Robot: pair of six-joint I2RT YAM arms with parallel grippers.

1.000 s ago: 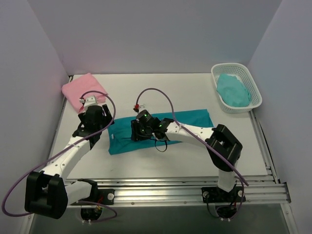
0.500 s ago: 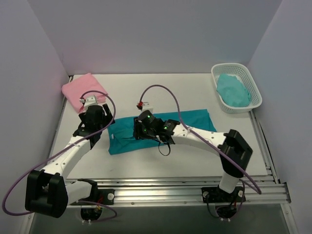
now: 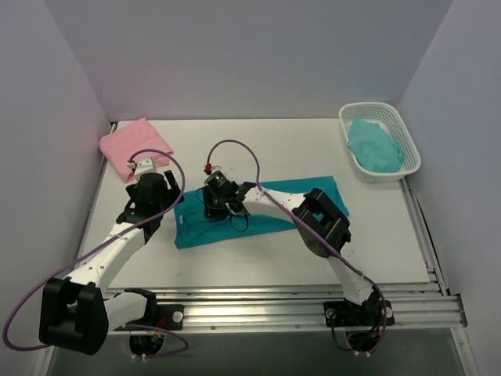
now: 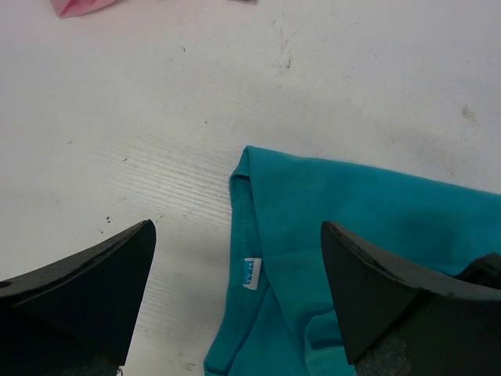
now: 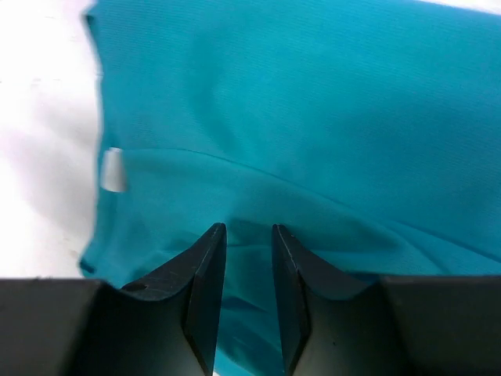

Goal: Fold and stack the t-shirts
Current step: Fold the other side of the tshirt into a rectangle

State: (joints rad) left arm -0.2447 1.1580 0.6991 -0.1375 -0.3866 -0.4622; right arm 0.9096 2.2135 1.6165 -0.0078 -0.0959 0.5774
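The teal t-shirt point(image 3: 305, 196) lies as a long folded strip across the middle of the table. The pink t-shirt point(image 3: 135, 145) sits folded at the far left corner, and its edge point(image 4: 78, 6) shows in the left wrist view. My left gripper point(image 3: 154, 194) point(image 4: 236, 227) hovers wide open over the teal shirt's left end point(image 4: 352, 211), where a white tag point(image 4: 250, 273) shows. My right gripper point(image 3: 218, 202) point(image 5: 249, 229) rests tips-down on the teal cloth point(image 5: 313, 102) near that end. Its jaws stand narrowly apart, with a wrinkle of cloth in the gap.
A white basket point(image 3: 374, 106) at the far right holds a light turquoise cloth point(image 3: 376, 145). Grey walls close in the left, back and right sides. The metal rail with the arm bases point(image 3: 313, 301) runs along the near edge.
My right gripper has slid left along the teal shirt toward its left end, and its jaws have narrowed. The shirt and the left arm have stayed put.
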